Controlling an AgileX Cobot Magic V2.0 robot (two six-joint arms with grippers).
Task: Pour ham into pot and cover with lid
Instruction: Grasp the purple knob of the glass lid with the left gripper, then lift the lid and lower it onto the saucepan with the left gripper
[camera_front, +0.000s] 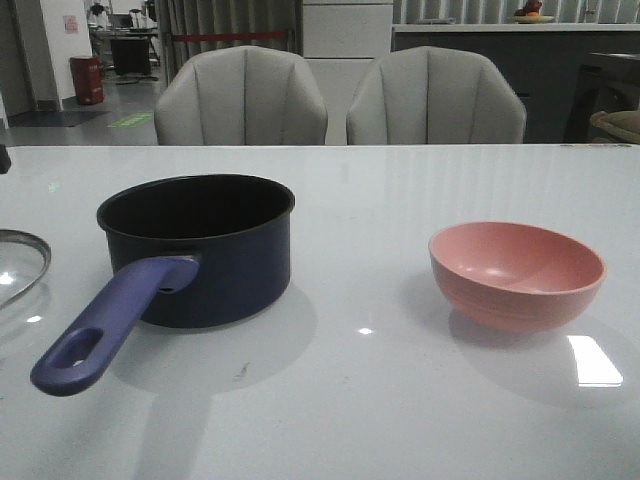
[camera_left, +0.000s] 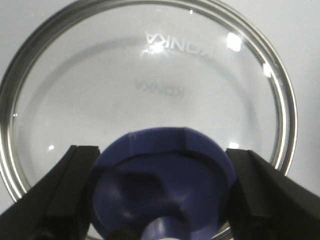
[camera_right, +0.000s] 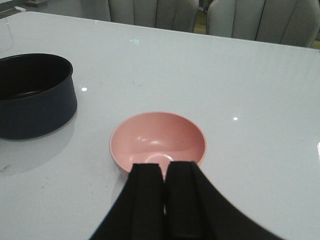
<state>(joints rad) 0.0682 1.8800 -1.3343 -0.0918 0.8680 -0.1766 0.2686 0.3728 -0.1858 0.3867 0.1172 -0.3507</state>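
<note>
The dark navy pot stands left of centre, its purple-blue handle pointing toward the front; it also shows as the pot. The glass lid lies flat at the table's left edge. In the left wrist view my left gripper is open, its fingers close on either side of the dark blue knob of the lid. My right gripper is shut on nothing, just over the near rim of the pink bowl. The bowl looks empty. The ham is out of view.
Two grey chairs stand behind the table's far edge. The glossy white table shows bright light reflections. Only a bit of the left gripper appears in the front view, at its left edge.
</note>
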